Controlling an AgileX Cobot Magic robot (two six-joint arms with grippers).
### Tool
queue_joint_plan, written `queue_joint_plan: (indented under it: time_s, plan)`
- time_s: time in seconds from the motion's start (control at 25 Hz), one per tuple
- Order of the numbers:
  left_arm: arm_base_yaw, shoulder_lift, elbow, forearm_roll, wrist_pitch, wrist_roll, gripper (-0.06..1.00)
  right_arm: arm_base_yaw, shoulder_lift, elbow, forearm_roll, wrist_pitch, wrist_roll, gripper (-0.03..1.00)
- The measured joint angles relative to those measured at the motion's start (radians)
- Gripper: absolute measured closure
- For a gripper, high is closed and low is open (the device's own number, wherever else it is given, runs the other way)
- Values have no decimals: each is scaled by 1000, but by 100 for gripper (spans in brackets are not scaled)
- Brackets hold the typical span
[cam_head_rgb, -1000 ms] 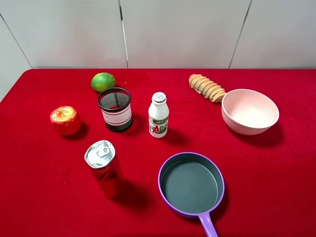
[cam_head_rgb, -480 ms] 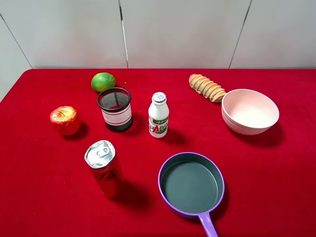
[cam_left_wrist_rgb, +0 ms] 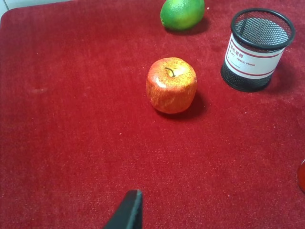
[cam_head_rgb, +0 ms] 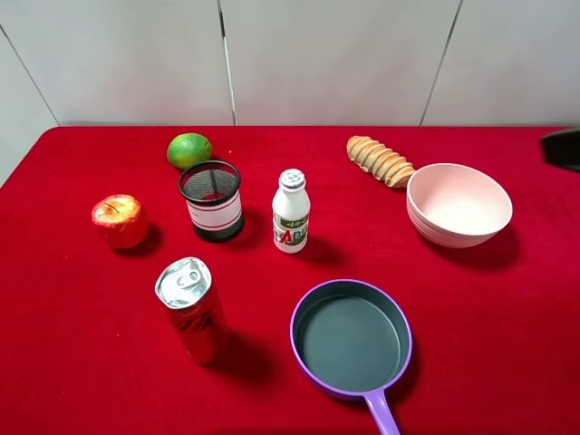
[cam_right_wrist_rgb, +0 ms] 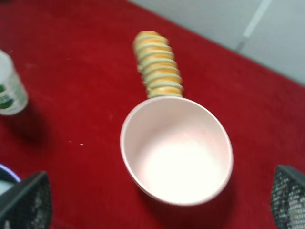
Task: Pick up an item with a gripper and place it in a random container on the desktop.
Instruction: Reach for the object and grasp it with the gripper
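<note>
Desktop [cam_head_rgb: 63, 381], red cloth: it carries everything, and the pieces are set apart from one another, I judge so that jaws can close round one without knocking a neighbour.

Right gripper [cam_right_wrist_rgb: 156, 198]: its jaws are spread wide and empty, and it hangs off to the right of the pink bowl [cam_head_rgb: 458, 204]. In the high view only a dark corner shows at the right edge, so I read the reach as just begun.

Left gripper: a single finger [cam_left_wrist_rgb: 128, 214] shows, so I cannot tell how its jaws stand.

Purple pan [cam_head_rgb: 352, 340], pink bowl and mesh cup [cam_head_rgb: 211, 199]: all mouth-up, ready to receive.

Red can [cam_head_rgb: 190, 308]: upright, near the front.

Bottle [cam_head_rgb: 291, 211]: upright on the cloth at mid-table, just beside the cup but apart from it, untouched. Cap-up favours a side grip.

Ridged pastry [cam_head_rgb: 379, 159], apple [cam_head_rgb: 119, 220], lime [cam_head_rgb: 188, 149]: lying free.

Count: three open vessels, one bottle, one can, one pastry, one apple, one lime.
</note>
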Motion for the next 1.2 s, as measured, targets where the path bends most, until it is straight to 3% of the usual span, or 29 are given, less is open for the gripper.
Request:
queue_joint_plan:
  time_s: [0.2, 0.72, 1.2]
  plan:
    - [0, 0, 0, 0, 0, 0, -4, 198, 133, 0, -39, -134, 12, 27]
    - [0, 0, 0, 0, 0, 0, -4, 399, 398, -5, -43, -411, 16, 27]
    - [0, 0, 0, 0, 0, 0, -4, 493, 663, -158, -42, -428, 38, 27]
